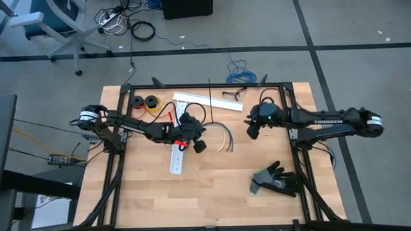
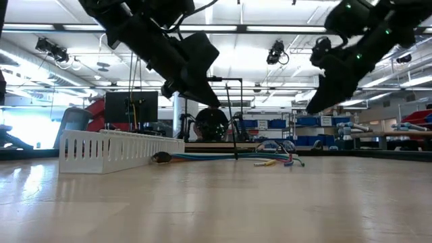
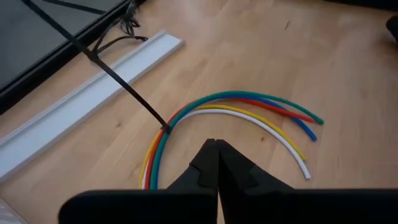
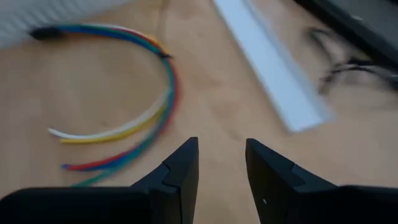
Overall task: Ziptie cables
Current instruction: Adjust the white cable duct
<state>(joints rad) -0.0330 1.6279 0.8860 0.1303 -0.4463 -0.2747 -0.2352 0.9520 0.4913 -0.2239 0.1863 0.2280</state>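
The cables (image 1: 222, 136) are a curved bundle of blue, green, red, yellow and white wires lying flat on the table's middle; they also show in the left wrist view (image 3: 236, 112) and the right wrist view (image 4: 124, 134). The black ziptie (image 3: 124, 87) meets the bundle at its bend (image 3: 166, 129), and its long tail (image 1: 210, 99) runs toward the far edge. My left gripper (image 1: 199, 145) is shut and empty, above the table just left of the cables. My right gripper (image 1: 252, 131) is open and empty, above the table to the cables' right.
A white slotted duct (image 1: 176, 157) lies under my left arm and shows in the low view (image 2: 115, 150). A flat white duct lid (image 1: 205, 101) lies toward the far edge, with small black wire spools (image 1: 144, 101) at the far left. A black glove (image 1: 276, 179) lies at the near right.
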